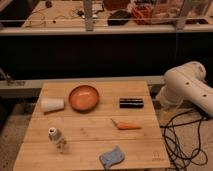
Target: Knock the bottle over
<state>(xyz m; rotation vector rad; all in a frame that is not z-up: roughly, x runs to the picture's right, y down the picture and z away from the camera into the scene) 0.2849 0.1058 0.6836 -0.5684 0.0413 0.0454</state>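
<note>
The bottle (55,136) is small and clear with a whitish round cap. It stands near the front left corner of the wooden table (90,125). Only the white arm housing (186,89) shows, beyond the table's right edge and far from the bottle. My gripper is out of view; no fingers show in the camera view.
An orange bowl (83,97) sits at the back middle, with a white tapered cup (52,105) lying on its side to its left. A black cylinder (131,103) lies at the back right. A carrot (127,125) and a blue cloth (113,156) lie toward the front. Black cables (182,135) trail on the floor at the right.
</note>
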